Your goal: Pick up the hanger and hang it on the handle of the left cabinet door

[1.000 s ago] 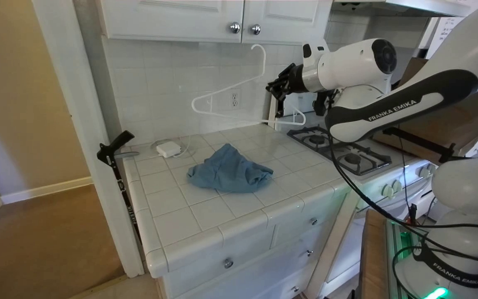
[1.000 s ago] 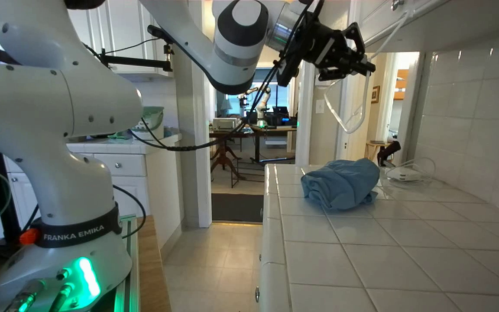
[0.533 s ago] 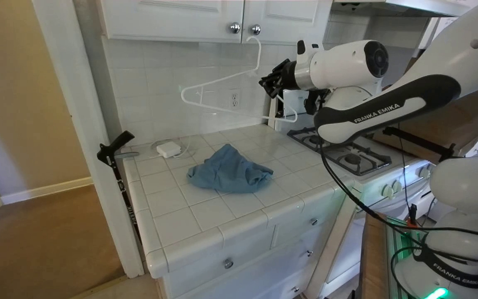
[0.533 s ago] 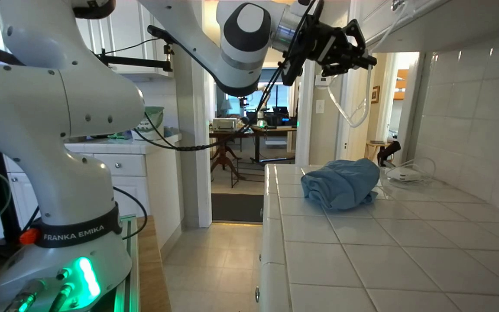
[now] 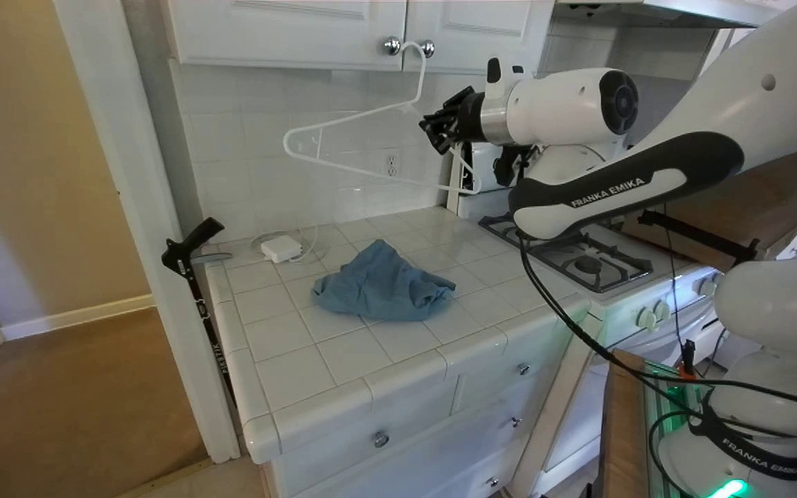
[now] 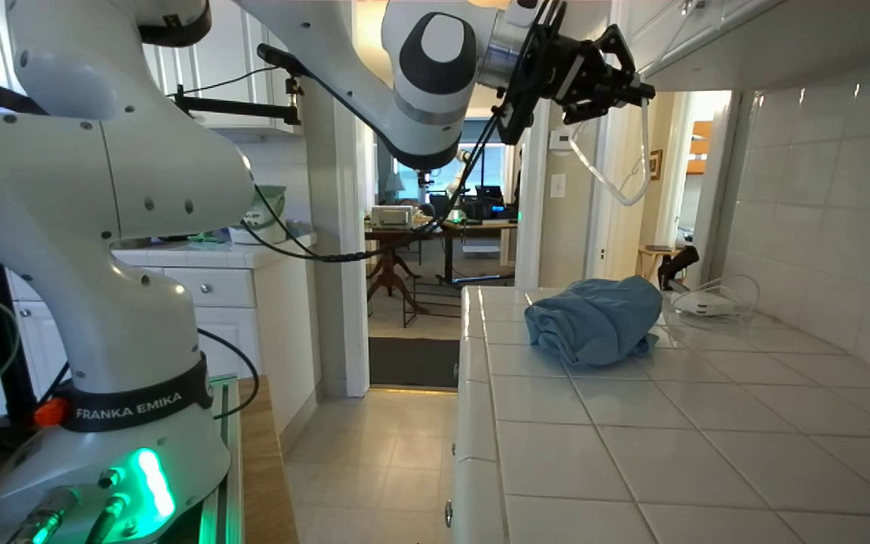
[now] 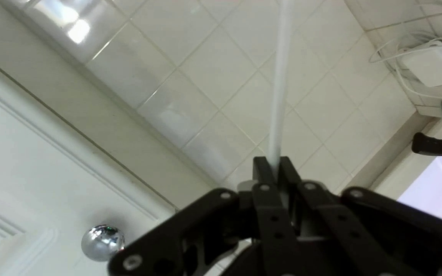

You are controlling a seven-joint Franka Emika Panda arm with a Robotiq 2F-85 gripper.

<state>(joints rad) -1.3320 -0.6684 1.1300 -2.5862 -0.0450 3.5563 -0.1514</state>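
My gripper (image 5: pixel 433 130) is shut on the white hanger (image 5: pixel 353 117) and holds it in the air before the tiled wall. In the wrist view the fingers (image 7: pixel 276 168) pinch a hanger bar (image 7: pixel 279 84). The gripper (image 6: pixel 640 94) and hanger (image 6: pixel 620 196) also show in an exterior view. The hook, at the top, is level with the cabinet knobs, between the left door's knob (image 5: pixel 391 45) and the right door's knob (image 5: pixel 427 48), overlapping the latter's edge. Whether it touches is unclear. The left cabinet door (image 5: pixel 288 34) is shut. One knob (image 7: pixel 103 242) shows in the wrist view.
A blue cloth (image 5: pixel 385 283) lies on the tiled counter (image 5: pixel 357 353). A white box (image 5: pixel 281 247) with cables stands by the wall. A gas stove (image 5: pixel 578 252) is on the right, under a hood (image 5: pixel 675 12). A black grabber stick (image 5: pixel 194 256) leans at the counter's left end.
My gripper has moved left and up with the hanger. The hook has risen from below the right knob to the knobs' level, between them. The cloth has not moved.
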